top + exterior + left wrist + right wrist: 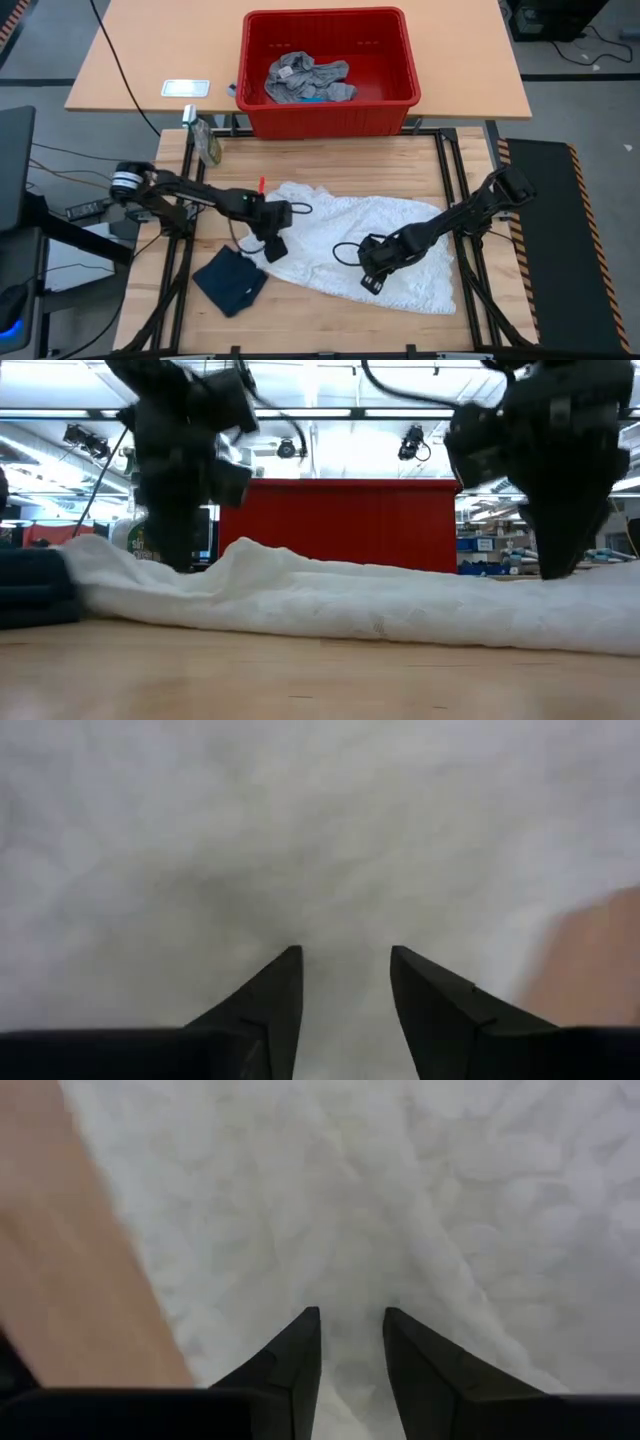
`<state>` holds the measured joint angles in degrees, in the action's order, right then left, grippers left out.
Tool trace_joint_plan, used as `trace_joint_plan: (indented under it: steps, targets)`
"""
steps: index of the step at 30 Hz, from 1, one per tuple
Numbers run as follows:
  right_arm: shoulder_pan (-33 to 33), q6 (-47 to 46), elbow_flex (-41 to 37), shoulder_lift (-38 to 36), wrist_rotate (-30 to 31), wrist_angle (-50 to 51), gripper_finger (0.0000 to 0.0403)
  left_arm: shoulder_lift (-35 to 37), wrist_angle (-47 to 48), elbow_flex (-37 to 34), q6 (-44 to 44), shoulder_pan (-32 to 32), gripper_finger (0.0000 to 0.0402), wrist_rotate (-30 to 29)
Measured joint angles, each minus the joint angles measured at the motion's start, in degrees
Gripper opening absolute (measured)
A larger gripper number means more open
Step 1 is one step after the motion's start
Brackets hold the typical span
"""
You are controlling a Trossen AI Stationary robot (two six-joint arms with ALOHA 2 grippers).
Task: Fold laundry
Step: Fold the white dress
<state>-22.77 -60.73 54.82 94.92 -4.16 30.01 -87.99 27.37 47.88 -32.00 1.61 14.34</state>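
Note:
A white textured garment [385,235] lies spread over the middle of the wooden table. A folded dark navy piece [231,279] lies beside its near left corner. Grey garments [305,78] lie in the red basket [330,118] on the far table. My left gripper [275,247] points down at the white garment's left edge, fingers apart [345,960]. My right gripper [371,280] points down near the garment's near edge, fingers apart [350,1320]. White cloth fills the gap between each pair of fingers. My left gripper stands over the white garment's left edge [340,910] from above; whether its fingertips touch the cloth I cannot tell. My right gripper comes from above at a raised crease [350,1280] near the near edge; whether it touches I cannot tell.
A small bottle [207,141] stands at the table's far left corner, and a small red item [262,183] lies by the garment's far left edge. A white device [185,88] lies on the far table. Bare wood [330,325] shows along the near edge.

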Motion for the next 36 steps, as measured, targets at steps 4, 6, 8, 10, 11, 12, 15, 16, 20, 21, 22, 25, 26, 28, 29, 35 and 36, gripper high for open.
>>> trace_joint_plan:
  steps: [4, 6, 8, 10, 11, 12, 15, 16, 20, 21, 22, 25, 26, 28, 29, 35, 36]
  targets:
    - [0.69, 2.95, 0.60, -3.89, 2.47, 0.64, 0.0119, 6.17, -1.03, 0.11, -2.22, -2.11, 0.0155, -2.03]
    - [1.47, 4.61, 0.60, -5.96, 5.51, 1.09, 0.0119, 8.39, -1.53, 0.11, -2.41, -4.77, 0.0155, -4.88]
    - [2.87, 5.75, 0.60, -8.23, 7.87, 1.94, 0.0119, 9.48, -2.51, 0.13, -2.08, -8.30, 0.0156, -5.95]
    - [4.98, 5.85, 0.62, -10.24, 9.28, 3.38, 0.0119, 9.24, -3.64, 0.13, -0.76, -12.16, 0.0158, -5.78]
    - [6.29, 5.86, 0.62, -11.06, 9.93, 4.48, 0.0119, 8.64, -4.11, 0.13, 0.92, -14.04, 0.0159, -5.01]
    - [7.52, 5.86, 0.62, -11.85, 10.65, 5.86, 0.0119, 7.89, -5.31, 0.13, 2.87, -15.69, 0.0162, -3.97]
    - [11.41, 5.89, 0.62, -14.21, 11.81, 10.71, 0.0123, 5.23, -10.18, 0.13, 9.76, -19.85, 0.0177, -1.59]
    - [12.60, 6.31, 0.62, -14.91, 12.03, 12.47, 0.0127, 4.43, -12.28, 0.13, 12.39, -20.89, 0.0184, -1.27]
    - [17.76, 10.00, 0.62, -17.54, 11.91, 19.92, 0.0153, 1.37, -18.96, 0.15, 20.36, -24.68, 0.0221, -0.89]
    - [18.99, 10.61, 0.62, -18.21, 11.18, 21.23, 0.0160, 0.41, -20.23, 0.15, 21.91, -25.72, 0.0231, -0.37]
    - [20.07, 11.11, 0.62, -18.83, 10.46, 22.36, 0.0168, -0.58, -20.91, 0.17, 23.46, -26.76, 0.0241, 0.27]
    - [22.86, 11.99, 0.62, -19.84, 9.64, 23.74, 0.0189, -4.34, -22.16, 0.17, 28.87, -29.57, 0.0265, 1.56]
    - [23.75, 12.50, 0.62, -19.93, 9.64, 23.81, 0.0195, -5.56, -22.19, 0.17, 30.78, -30.41, 0.0271, 1.99]
    - [25.63, 13.18, 0.62, -19.90, 9.31, 23.78, 0.0204, -8.07, -21.54, 0.55, 34.67, -31.80, 0.0277, 3.34]
    - [26.49, 13.35, 0.62, -19.67, 9.14, 23.80, 0.0207, -9.32, -20.89, 1.15, 36.55, -32.25, 0.0278, 3.40]
    - [29.88, 14.42, 0.62, -18.65, 8.13, 28.59, 0.0213, -15.53, -17.33, 6.89, 42.16, -34.02, 0.0264, 3.37]
    - [30.33, 14.58, 0.60, -18.58, 8.13, 30.26, 0.0212, -16.61, -16.78, 7.93, 42.18, -34.04, 0.0256, 3.24]
